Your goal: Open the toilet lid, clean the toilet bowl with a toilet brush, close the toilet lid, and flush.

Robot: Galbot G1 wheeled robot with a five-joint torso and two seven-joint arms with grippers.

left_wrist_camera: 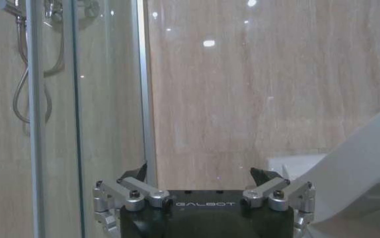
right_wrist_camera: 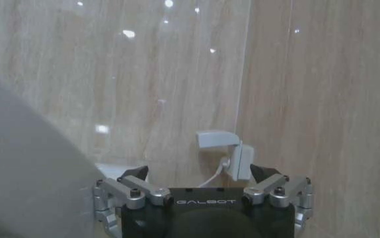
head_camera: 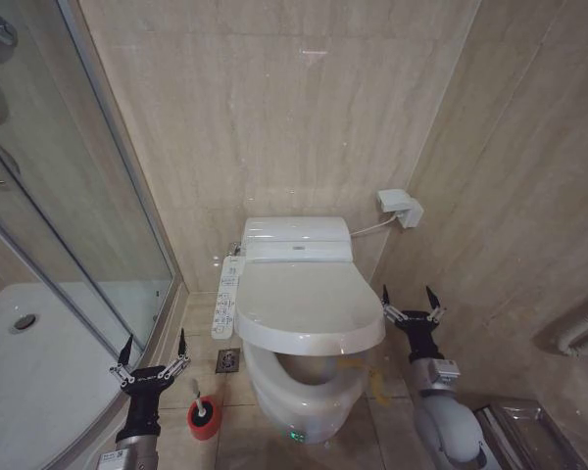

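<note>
The toilet lid (head_camera: 309, 304) stands partly raised, tilted over the toilet bowl (head_camera: 304, 370), whose opening shows under its front edge. A yellow strap (head_camera: 376, 382) hangs by the bowl's right side. The toilet brush (head_camera: 198, 403) stands in a small red cup (head_camera: 204, 419) on the floor left of the bowl. My left gripper (head_camera: 155, 341) is open, up beside the brush, holding nothing. My right gripper (head_camera: 407, 294) is open at the lid's right edge, apart from it. The lid slants white in the left wrist view (left_wrist_camera: 361, 163) and the right wrist view (right_wrist_camera: 25, 163), beside each open gripper (left_wrist_camera: 199, 173) (right_wrist_camera: 197, 172).
A glass shower enclosure (head_camera: 69, 196) and white shower tray (head_camera: 39, 372) close off the left. A control panel (head_camera: 227, 294) runs along the toilet's left, with a floor drain (head_camera: 227, 360) below it. A wall box (head_camera: 400, 208) with a cable sits right of the tank (head_camera: 296, 238).
</note>
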